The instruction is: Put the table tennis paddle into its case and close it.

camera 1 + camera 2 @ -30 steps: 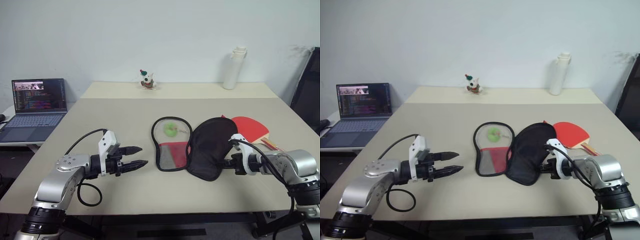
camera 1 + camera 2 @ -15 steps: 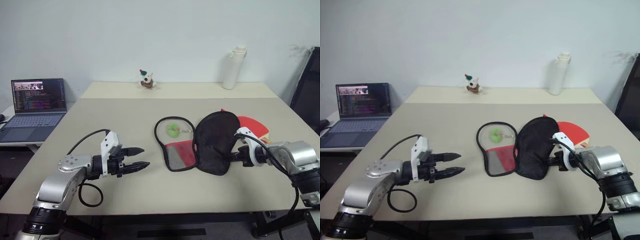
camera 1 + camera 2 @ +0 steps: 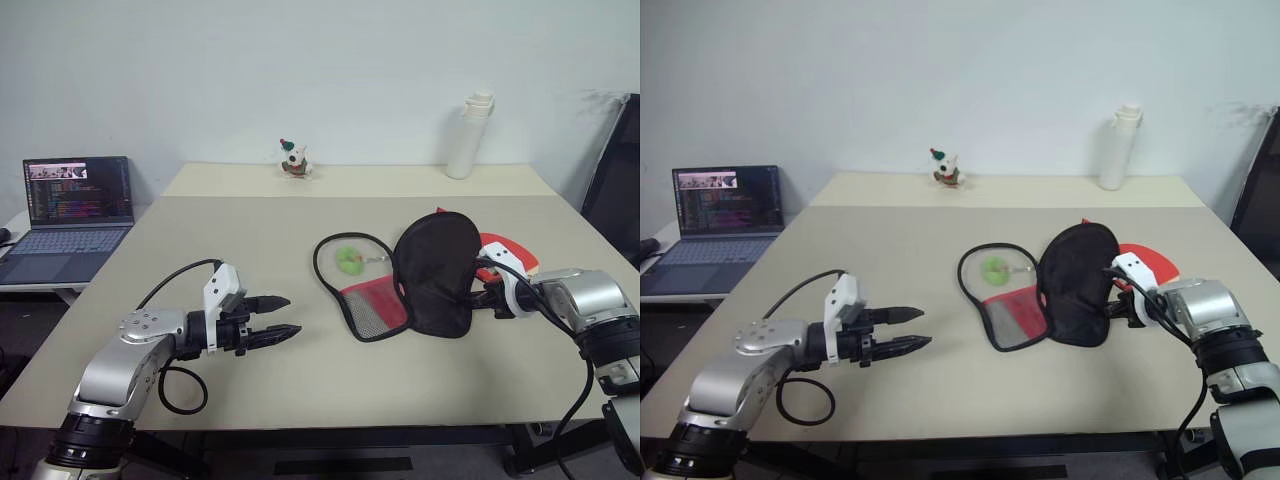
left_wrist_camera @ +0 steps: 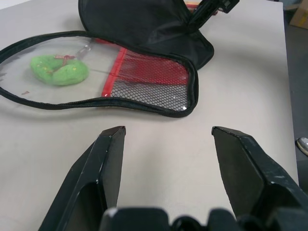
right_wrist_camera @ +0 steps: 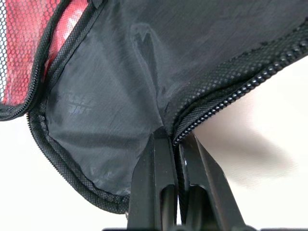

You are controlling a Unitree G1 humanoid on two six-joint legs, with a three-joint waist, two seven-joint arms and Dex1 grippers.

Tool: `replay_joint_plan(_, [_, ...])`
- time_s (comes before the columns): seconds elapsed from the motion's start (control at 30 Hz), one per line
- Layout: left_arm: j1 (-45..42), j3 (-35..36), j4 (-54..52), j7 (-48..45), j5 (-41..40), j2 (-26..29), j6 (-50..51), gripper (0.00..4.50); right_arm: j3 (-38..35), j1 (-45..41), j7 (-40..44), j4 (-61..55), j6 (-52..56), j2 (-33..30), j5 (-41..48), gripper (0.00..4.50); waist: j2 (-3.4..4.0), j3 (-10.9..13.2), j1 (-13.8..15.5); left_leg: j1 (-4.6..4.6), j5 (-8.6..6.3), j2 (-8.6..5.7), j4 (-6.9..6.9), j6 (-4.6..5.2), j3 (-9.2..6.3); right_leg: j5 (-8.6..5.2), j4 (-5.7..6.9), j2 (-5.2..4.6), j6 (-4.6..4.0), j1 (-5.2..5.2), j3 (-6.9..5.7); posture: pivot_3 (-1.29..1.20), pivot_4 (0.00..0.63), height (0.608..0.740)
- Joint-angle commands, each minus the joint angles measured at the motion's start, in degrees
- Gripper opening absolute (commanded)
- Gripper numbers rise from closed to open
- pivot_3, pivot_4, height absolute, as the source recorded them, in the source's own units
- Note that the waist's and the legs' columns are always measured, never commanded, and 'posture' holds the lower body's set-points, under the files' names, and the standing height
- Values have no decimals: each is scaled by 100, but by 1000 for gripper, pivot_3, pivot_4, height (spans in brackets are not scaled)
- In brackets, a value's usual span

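Tabletop (image 3: 250, 240) — right tool (image 5: 174, 137) pinching the case (image 3: 435, 272) flap.

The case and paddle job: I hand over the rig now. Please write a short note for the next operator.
Right gripper: shut on the black flap of the case, holding it raised.
Left gripper: open, holding nothing, hovering over the table left of the case.
The case lies unzipped, mesh half flat, green pom-pom inside.
The table tennis paddle lies behind the raised flap, not yet in.
Left: insert paddle, zip shut.
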Motion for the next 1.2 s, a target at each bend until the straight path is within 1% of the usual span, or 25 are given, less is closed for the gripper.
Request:
replay_joint_plan(0.03, [-147,16,-100,-18,-30,1,-104,3124,-207,-164,-37,70,-242,-33,-155,945,0,0,0,0,0,0,0,0,0,0,0,0,0,0,0,0,150,740])
replay_joint_plan(0.2, [-230,-32,-54,-8,0,-36,-142,3124,-431,-207,-141,234,-490,-22,-217,2625,0,0,0,1,0,0,0,0,0,0,2,0,0,0,0,0,150,740])
replay_joint_plan(0.27, [-249,-53,-46,-1,21,-69,-174,3124,-598,-114,-20,57,-514,-63,-100,3308,0,0,1,0,0,0,0,0,1,2,1,0,-3,0,0,0,150,740])
replay_joint_plan(0.3, [-263,-56,-47,19,33,-96,-196,3124,-722,-5,48,-99,-582,-115,-31,3639,0,0,2,0,0,0,0,0,1,8,1,0,-13,0,0,0,150,740])
replay_joint_plan(0.37, [-295,-48,-83,89,20,-165,-204,3124,-1235,378,109,-547,-762,-228,227,4319,0,0,6,0,0,0,0,0,-1,13,1,1,-22,0,-1,0,150,740])
replay_joint_plan(0.5, [-323,-66,-200,157,-23,-234,-181,3124,-1951,1301,-4,-1552,-1181,-360,409,4319,-1,1,64,-3,0,-1,0,0,-2,12,-2,0,-20,2,-2,0,150,740])
replay_joint_plan(0.57, [-393,-84,-210,188,-40,-273,-174,3124,-2326,1696,-159,-1880,-1414,-339,449,4319,-1,1,87,-2,-1,-2,0,0,-2,9,-4,-1,-14,4,-2,0,150,740])
replay_joint_plan(0.6, [-438,-100,-190,199,-38,-293,-180,3124,-2495,1828,-286,-1928,-1559,-310,429,4319,-1,1,100,-1,-1,-1,1,0,0,-1,-3,-1,4,4,-1,0,150,740])
replay_joint_plan(0.67, [-550,-168,-129,172,-3,-329,-221,3124,-2743,2012,-465,-1779,-1981,-343,320,4319,-1,1,102,4,0,-1,6,0,3,0,2,0,8,6,2,0,150,740])
replay_joint_plan(0.77, [-746,-260,3,116,50,-378,-267,3124,-2751,2071,-409,-1404,-2165,-594,182,4319,-1,1,99,15,0,-1,10,0,8,2,3,1,11,16,5,0,150,740])
replay_joint_plan(0.83, [-958,-348,138,109,95,-440,-298,3124,-2690,1961,-437,-934,-2243,-772,30,4319,-1,1,108,15,0,-3,10,0,9,2,2,1,11,17,6,0,150,740])
replay_joint_plan(0.87, [-1062,-389,224,112,130,-485,-325,3124,-2632,1846,-474,-642,-2330,-819,-56,4418,-1,1,112,15,0,-3,10,0,12,2,0,1,11,18,4,0,150,740])
replay_joint_plan(0.9, [-1145,-420,310,110,161,-520,-359,3124,-2564,1725,-499,-387,-2406,-839,-127,4418,-1,1,111,14,0,-4,10,0,16,2,-2,1,11,19,4,0,150,740])
replay_joint_plan(1.07, [-1339,-532,511,18,245,-616,-481,3124,-2019,861,-528,1150,-2723,-840,-685,4418,-1,1,29,15,0,-3,6,0,30,4,-2,2,9,16,13,0,150,740])
replay_joint_plan(1.2, [-1399,-563,539,18,267,-661,-514,3124,-1684,-80,-679,2749,-3134,-737,-1124,4418,1,2,-11,14,0,-4,6,0,32,18,-1,3,-16,16,12,0,150,740])
